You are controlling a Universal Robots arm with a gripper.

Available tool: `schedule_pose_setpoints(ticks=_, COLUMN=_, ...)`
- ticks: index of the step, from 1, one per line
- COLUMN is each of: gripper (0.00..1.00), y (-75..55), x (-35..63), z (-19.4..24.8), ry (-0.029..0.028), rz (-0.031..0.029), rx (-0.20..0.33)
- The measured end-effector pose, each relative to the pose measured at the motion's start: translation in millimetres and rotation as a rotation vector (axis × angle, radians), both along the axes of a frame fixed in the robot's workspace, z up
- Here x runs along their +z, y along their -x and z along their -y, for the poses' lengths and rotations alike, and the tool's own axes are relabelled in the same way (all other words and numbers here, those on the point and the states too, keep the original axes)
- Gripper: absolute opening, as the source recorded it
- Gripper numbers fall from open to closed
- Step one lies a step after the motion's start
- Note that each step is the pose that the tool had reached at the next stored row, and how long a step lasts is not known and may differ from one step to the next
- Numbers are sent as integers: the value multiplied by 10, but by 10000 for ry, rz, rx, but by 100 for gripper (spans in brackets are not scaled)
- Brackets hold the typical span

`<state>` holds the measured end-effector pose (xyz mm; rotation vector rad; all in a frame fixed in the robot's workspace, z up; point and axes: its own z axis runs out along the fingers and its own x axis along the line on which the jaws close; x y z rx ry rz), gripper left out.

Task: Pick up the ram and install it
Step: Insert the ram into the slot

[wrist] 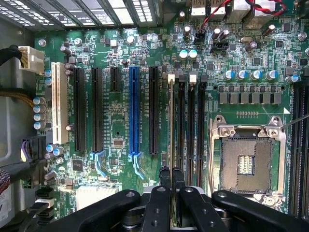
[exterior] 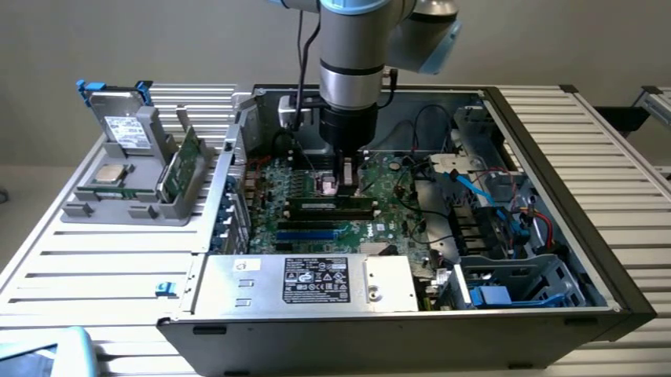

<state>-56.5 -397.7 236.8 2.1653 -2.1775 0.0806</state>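
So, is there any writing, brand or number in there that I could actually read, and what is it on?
Only the Dell logo here can be read.
White label on the power supply box: print and symbols, too small to read.
Sticker on the grey drive caddy: too small to read.
White lettering on the motherboard: the Dell logo.

the white label [exterior: 317, 280] on the power supply [exterior: 225, 289] and the sticker [exterior: 128, 133] on the upright drive [exterior: 119, 108] carry print too small to read.
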Motion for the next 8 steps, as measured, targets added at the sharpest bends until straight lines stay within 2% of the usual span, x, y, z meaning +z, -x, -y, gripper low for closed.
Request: schedule_pose_setpoints(ticks=8, gripper=13, y=0, x=0, z=0, ry=2, rz=14, rx=-1)
